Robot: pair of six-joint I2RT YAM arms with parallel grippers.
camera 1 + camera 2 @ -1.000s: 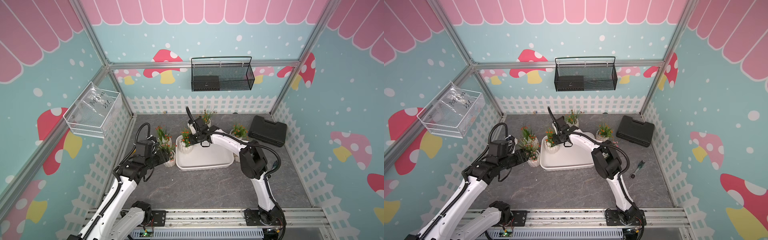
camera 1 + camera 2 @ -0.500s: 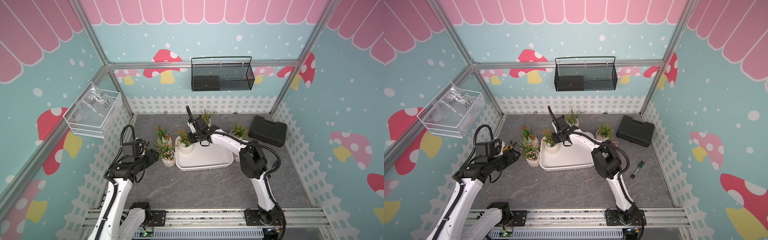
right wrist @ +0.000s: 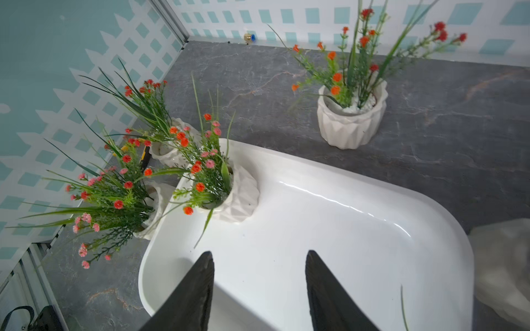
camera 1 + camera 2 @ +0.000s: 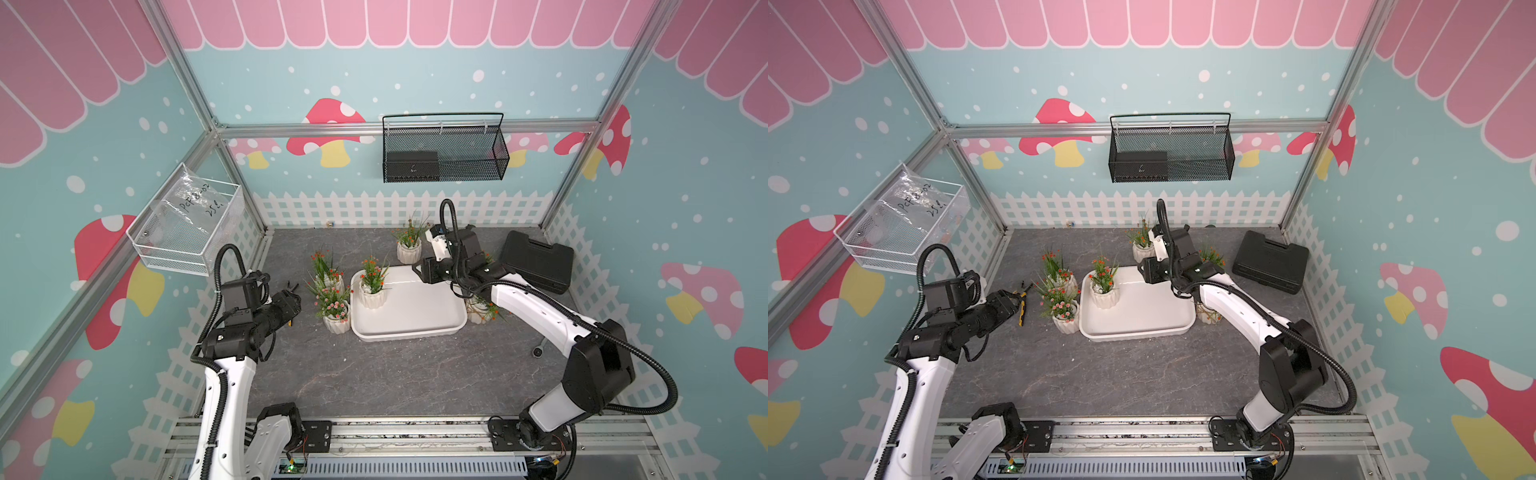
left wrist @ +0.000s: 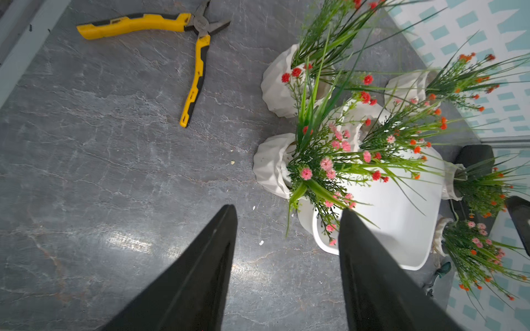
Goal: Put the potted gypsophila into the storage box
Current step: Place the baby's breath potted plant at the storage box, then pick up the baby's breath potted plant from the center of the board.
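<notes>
With the left tool (image 5: 286, 208) and right tool (image 3: 259, 252) both open and empty, 1 potted gypsophila (image 4: 372, 296) sits in the storage box's (image 4: 407, 334) far-left corner while 5 ring it on the counter (image 4: 374, 374), where tangled foliage (image 5: 329, 160) could topple a neighbour during pickup.

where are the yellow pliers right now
In a top view the yellow pliers lie on the table on the robot's left, between the left claw and the pots standing outside the storage box.

The left gripper (image 5: 286, 208), jaws apart and empty, hovers over the desk (image 5: 114, 160) near a potted gypsophila (image 5: 272, 169); yellow pliers (image 5: 197, 74) lie beyond.
</notes>
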